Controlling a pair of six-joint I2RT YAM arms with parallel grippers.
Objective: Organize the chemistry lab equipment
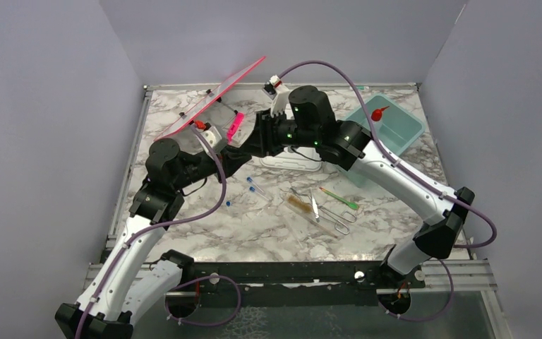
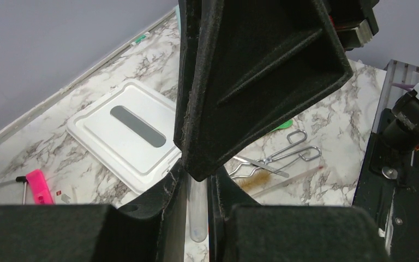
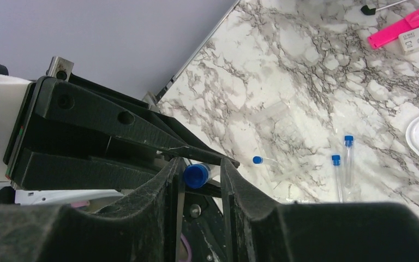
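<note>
In the left wrist view my left gripper [image 2: 198, 188] is shut on a clear tube [image 2: 198, 213], held in the air over the marble table. The tube's blue cap [image 3: 195, 176] sits between the fingers of my right gripper [image 3: 201, 166], which straddle it with a small gap showing on one side. From above, the two grippers meet tip to tip [image 1: 250, 145]. Other blue-capped tubes [image 3: 348, 158] lie on the table. The tan brush [image 1: 298, 205], tweezers [image 1: 315, 205], wire clamp [image 1: 339, 219] and green-tipped stick [image 1: 339, 198] lie together. The squeeze bottle [image 1: 379, 113] rests in the teal tub.
The teal tub [image 1: 404, 133] stands at the back right. A white lid [image 2: 125, 131] lies flat just behind the grippers. A tilted panel with a pink edge [image 1: 215, 99] stands at the back left. Grey walls enclose the table.
</note>
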